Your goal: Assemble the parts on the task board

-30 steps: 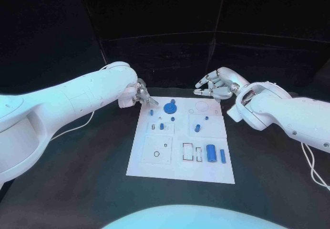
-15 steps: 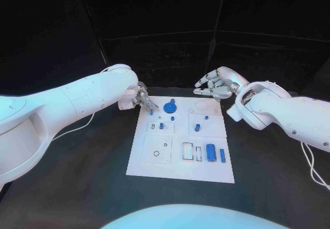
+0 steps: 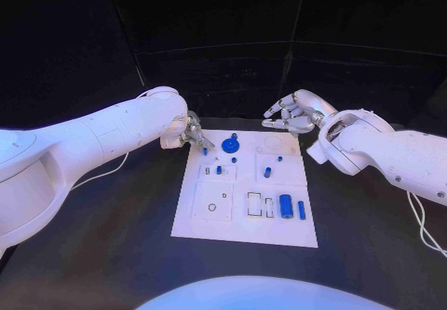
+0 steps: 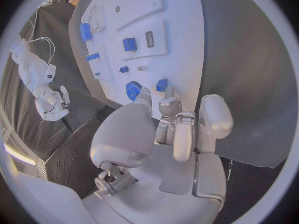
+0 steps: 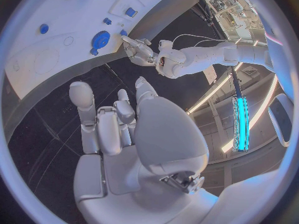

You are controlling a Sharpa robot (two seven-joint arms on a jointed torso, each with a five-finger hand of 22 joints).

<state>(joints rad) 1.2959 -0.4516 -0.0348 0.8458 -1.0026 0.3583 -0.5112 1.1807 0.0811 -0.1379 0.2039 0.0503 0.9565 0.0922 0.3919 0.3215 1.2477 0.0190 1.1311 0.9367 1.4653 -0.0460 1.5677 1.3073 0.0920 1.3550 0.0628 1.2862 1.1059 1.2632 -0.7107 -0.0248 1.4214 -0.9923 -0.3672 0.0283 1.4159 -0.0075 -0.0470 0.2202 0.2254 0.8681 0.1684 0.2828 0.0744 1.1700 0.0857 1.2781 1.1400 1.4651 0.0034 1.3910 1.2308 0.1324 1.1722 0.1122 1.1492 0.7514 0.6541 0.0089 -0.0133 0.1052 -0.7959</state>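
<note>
The white task board lies in the middle of the black table. My left hand is at the board's far left corner and hovers just above a small blue peg, fingers part open; the peg stands on the board. Beside it sits a blue gear. A blue oblong piece, a thick blue cylinder and a slim blue bar lie further along the board. My right hand hovers beyond the far edge, fingers loosely bent, holding nothing.
Two empty rectangular recesses sit left of the cylinder, and a raised square plate lies on the board's near left. A thin cable trails on the table at the right, another cable at the left.
My left hand has edged a little onto the board's corner and its fingertips are still part open, just above the small blue peg. The right hand has stayed where it was.
</note>
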